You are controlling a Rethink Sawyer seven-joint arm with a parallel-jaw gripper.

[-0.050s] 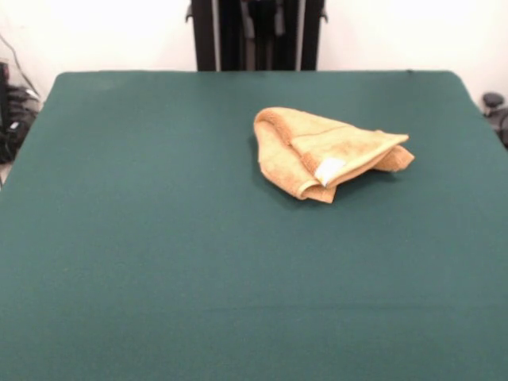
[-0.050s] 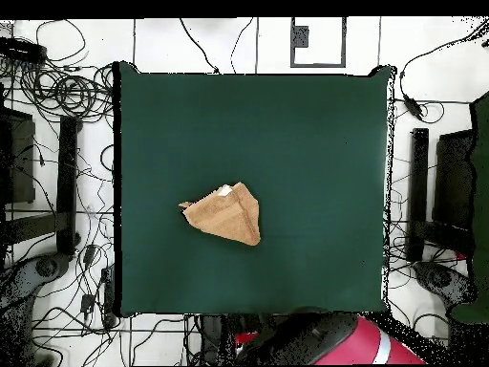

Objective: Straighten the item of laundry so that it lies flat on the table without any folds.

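Observation:
The item of laundry (image 1: 321, 151), a small tan-orange terry towel, lies folded over itself in a rough triangle on the dark green table (image 1: 159, 238). Its white tag (image 1: 328, 170) shows on the near folded edge. In the front view it sits right of centre, toward the far half. From overhead the item of laundry (image 2: 229, 216) lies left of the table's (image 2: 315, 143) centre, its white tag (image 2: 225, 191) at the top edge of the fold. The gripper shows at the top centre of the front view; only the red arm body (image 2: 334, 346) appears at the bottom edge of the overhead view.
Black stands (image 2: 67, 182) and tangled cables (image 2: 67, 91) line the floor on both sides of the table in the overhead view. Dark equipment (image 2: 449, 191) stands to the right.

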